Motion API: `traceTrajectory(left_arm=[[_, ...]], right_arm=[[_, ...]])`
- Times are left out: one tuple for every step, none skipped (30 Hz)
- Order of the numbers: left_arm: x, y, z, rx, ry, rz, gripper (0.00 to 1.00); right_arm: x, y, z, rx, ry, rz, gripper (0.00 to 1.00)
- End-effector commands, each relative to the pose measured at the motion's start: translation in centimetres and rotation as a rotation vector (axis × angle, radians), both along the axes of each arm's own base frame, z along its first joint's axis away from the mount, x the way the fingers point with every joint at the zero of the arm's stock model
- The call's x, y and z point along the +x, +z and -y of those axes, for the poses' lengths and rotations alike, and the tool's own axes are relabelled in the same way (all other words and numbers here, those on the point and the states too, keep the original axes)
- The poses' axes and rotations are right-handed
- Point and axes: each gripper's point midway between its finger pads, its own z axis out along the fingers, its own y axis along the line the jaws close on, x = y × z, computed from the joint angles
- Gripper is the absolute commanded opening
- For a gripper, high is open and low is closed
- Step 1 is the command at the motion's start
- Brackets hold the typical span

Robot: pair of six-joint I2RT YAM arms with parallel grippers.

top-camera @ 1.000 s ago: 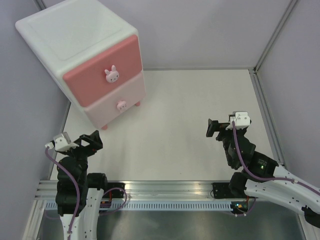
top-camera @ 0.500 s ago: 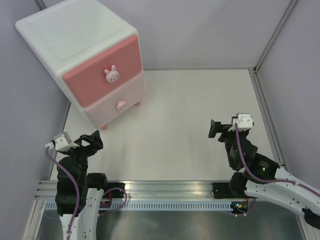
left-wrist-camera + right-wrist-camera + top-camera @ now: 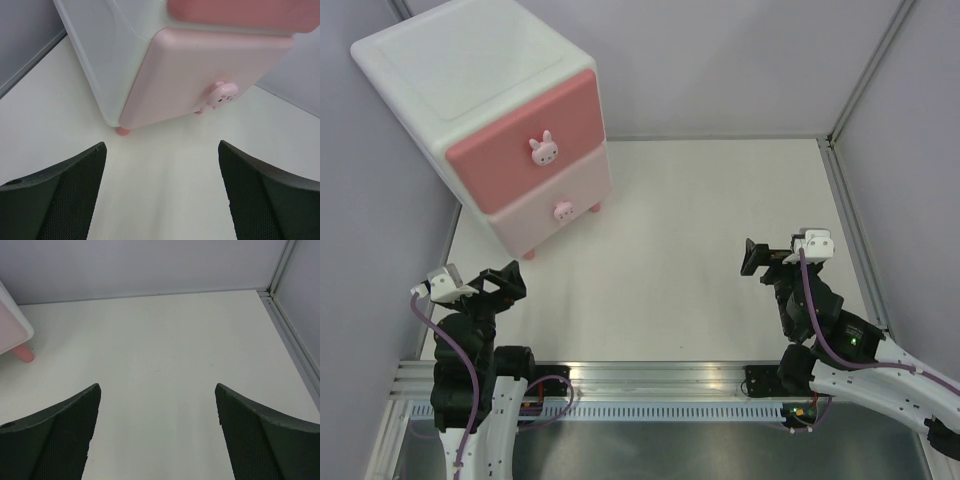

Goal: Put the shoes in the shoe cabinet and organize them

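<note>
White plastic cabinet (image 3: 480, 110), one, stands upright at the far left of the table (image 3: 720, 200). Its two pink drawers, the upper drawer (image 3: 520, 135) and the lower drawer (image 3: 560, 205), are closed and face near-right. At near left, the left gripper (image 3: 502, 280) is spread wide and points at the lower drawer. At near right, the right gripper (image 3: 756, 258) is spread wide, holding nothing.

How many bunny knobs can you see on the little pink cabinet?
2. One bunny knob is on the darker pink top drawer, the other knob on the pale pink bottom drawer. None looks hidden.
</note>
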Motion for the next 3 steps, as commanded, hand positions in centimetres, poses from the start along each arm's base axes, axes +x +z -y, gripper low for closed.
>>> traceTrajectory(left_arm=[[-1.47,2.29,-0.12,0.027,-0.002,0.121,0.95],[-1.47,2.26,-0.12,0.027,-0.002,0.119,0.95],[-1.45,2.24,-0.15,0.027,0.000,0.118,0.95]], right_arm=[[-0.04,0.13,0.45,0.020,-0.020,0.007,0.98],[-0.06,0.21,0.51,0.024,-0.021,0.009,0.98],[-0.12,0.22,0.62,0.022,-0.021,0.011,0.98]])
